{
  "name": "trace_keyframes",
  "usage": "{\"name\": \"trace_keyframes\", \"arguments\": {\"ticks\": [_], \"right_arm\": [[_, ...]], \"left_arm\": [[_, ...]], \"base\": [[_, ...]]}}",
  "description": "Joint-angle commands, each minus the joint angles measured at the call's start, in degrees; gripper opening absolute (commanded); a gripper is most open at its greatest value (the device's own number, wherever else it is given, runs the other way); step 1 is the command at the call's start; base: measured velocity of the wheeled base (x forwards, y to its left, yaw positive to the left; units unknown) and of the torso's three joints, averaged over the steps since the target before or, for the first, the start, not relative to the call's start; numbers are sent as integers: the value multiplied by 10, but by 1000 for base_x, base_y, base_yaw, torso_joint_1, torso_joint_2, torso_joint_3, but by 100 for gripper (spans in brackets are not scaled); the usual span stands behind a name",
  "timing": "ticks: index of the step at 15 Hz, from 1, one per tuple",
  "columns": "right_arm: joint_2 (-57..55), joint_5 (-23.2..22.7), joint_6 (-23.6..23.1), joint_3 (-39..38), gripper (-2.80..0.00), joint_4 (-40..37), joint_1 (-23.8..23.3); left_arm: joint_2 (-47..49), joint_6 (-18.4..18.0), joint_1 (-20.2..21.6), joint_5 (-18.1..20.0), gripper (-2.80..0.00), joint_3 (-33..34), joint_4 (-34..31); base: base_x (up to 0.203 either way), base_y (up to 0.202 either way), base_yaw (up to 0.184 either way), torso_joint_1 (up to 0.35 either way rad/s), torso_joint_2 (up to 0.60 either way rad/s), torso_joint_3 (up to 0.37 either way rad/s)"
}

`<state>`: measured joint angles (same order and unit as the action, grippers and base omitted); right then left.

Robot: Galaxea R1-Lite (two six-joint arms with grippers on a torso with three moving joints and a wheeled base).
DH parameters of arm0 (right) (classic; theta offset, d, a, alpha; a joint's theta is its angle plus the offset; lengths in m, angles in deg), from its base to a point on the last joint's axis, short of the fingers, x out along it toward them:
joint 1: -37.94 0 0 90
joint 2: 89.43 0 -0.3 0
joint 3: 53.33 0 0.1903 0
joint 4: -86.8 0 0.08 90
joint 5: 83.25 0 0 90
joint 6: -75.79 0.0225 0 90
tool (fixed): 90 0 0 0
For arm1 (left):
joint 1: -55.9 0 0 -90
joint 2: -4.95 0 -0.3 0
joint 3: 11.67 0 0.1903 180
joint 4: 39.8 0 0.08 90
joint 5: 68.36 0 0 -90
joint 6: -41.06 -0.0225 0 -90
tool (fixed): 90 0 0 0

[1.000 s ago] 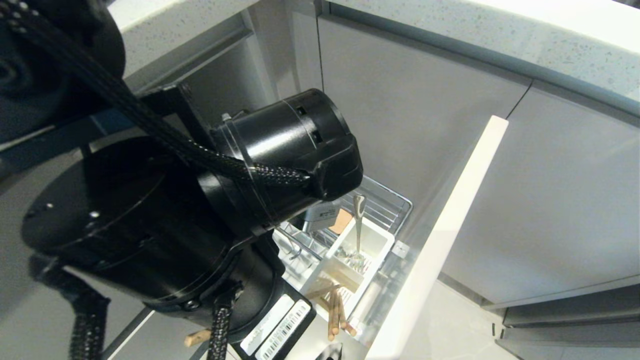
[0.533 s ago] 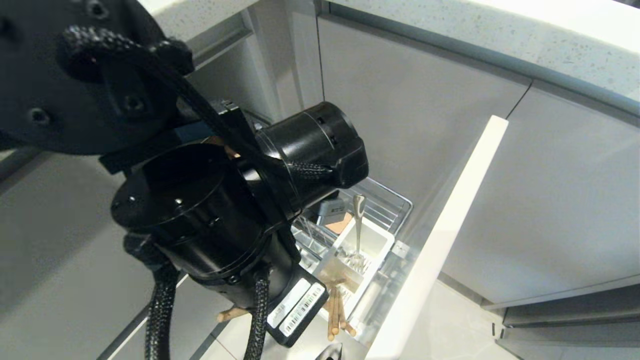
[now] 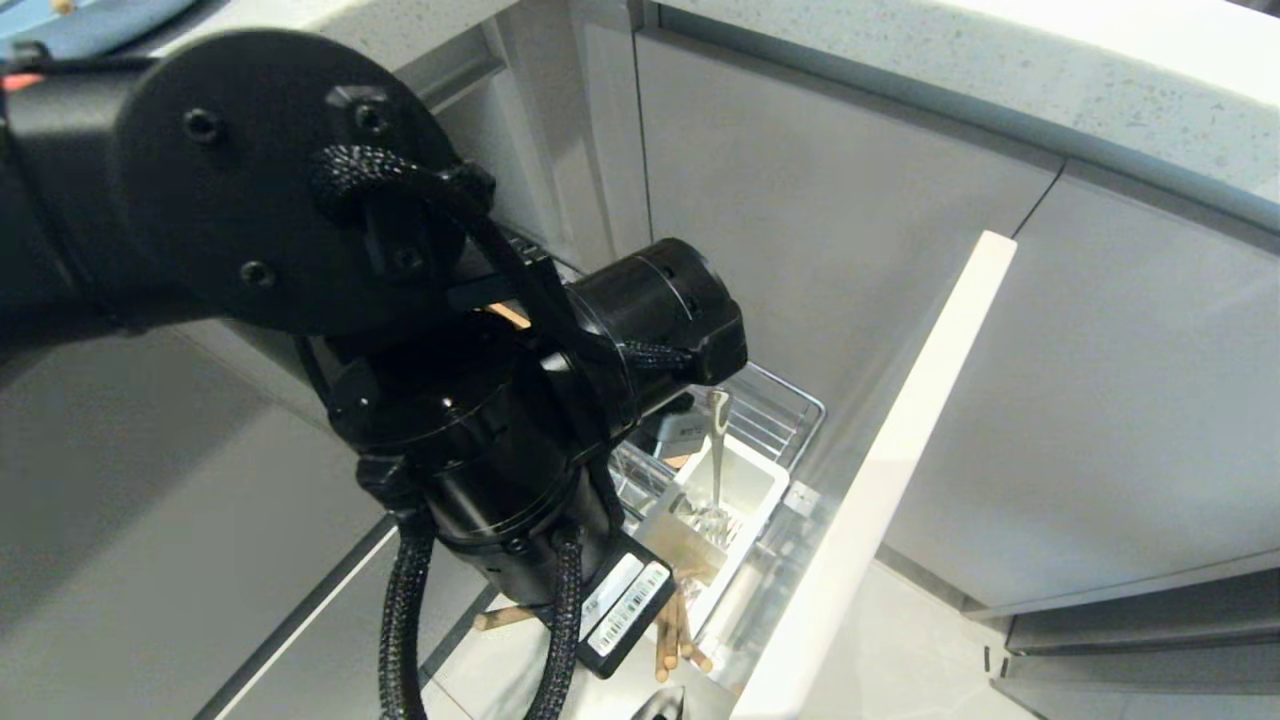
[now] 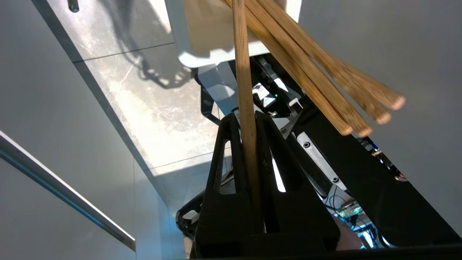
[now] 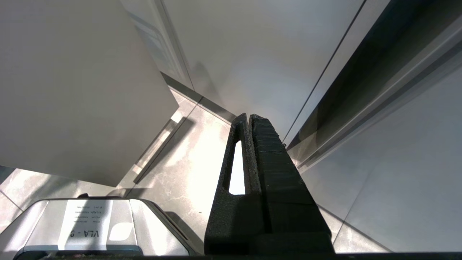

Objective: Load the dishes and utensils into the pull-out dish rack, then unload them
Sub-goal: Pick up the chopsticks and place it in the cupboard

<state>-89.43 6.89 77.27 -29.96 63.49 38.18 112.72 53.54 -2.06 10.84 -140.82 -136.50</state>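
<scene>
Pinching one chopstick (image 4: 245, 90), left gripper (image 4: 245, 121).

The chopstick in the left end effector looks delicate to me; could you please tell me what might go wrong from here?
1. The left end effector pinches one chopstick along its length between narrow fingers, so it could swivel or slip out.
2. That stick crosses the other chopsticks leaning out of the white caddy; lifting it may drag or tip them.
3. In the head view, the arm hides most of the rack, so a snag could go unseen.
</scene>
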Motion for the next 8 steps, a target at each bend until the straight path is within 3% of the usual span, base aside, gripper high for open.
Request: {"name": "trace_keyframes", "arguments": {"ticks": [1,8], "right_arm": [[0,0,0,-1,-280,0,0],[0,0,0,0,-280,0,0]], "left_arm": [[13,1,3,-1,-280,-2,-3],[42,0,11,1,-280,-8,14]], "base": [[0,0,0,0,0,0],[0,0,0,0,0,0]]}}
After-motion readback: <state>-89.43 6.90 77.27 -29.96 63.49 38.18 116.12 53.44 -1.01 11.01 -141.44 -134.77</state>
